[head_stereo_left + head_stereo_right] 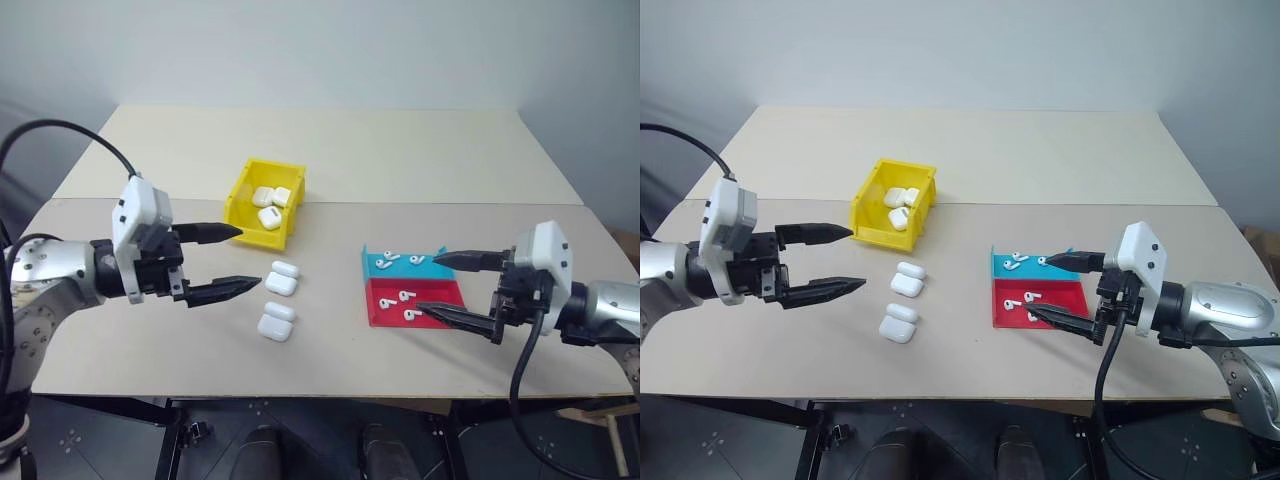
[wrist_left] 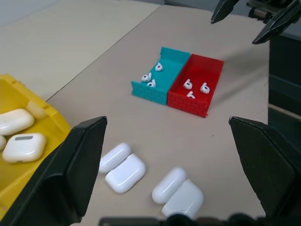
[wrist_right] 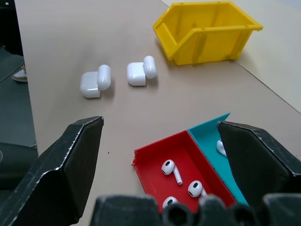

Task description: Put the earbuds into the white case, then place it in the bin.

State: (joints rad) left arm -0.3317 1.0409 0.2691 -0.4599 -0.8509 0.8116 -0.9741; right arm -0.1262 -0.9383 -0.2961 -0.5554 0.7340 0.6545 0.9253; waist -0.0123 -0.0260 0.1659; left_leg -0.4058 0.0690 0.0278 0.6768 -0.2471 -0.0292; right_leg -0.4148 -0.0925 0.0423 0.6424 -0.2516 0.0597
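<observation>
Pale tabletop (image 1: 330, 160) is backed by a plain grey wall. Toward the left, the yellow bin (image 1: 266, 203) is seen with a few cases already lying in it. Both grippers are held released and empty above the table: the left gripper (image 1: 240, 257) just beside the bin, the right gripper (image 1: 428, 283) over the trays. To the right sit the teal tray (image 1: 400, 265) and the red tray (image 1: 410, 300), touching each other.

Between bin and trays, two open white cases (image 1: 281, 278) (image 1: 276, 321) are laid with lids hinged back. Each is judged light, rigid and glossy, so slipping is likely; a hold across the flat sides of the body, away from the loose lid, is advised.

Earbuds (image 3: 172, 170) lie in both trays, three in each as far as can be counted. They are judged very light, hard and slick, apt to roll or flick away; the stem or the narrow neck under the bulb seems the best purchase.

Sockets inside the cases cannot be made out. Part of the teal tray is hidden by the right gripper's fingers (image 3: 249, 155) in its wrist view, and the number of cases in the bin is uncertain.
</observation>
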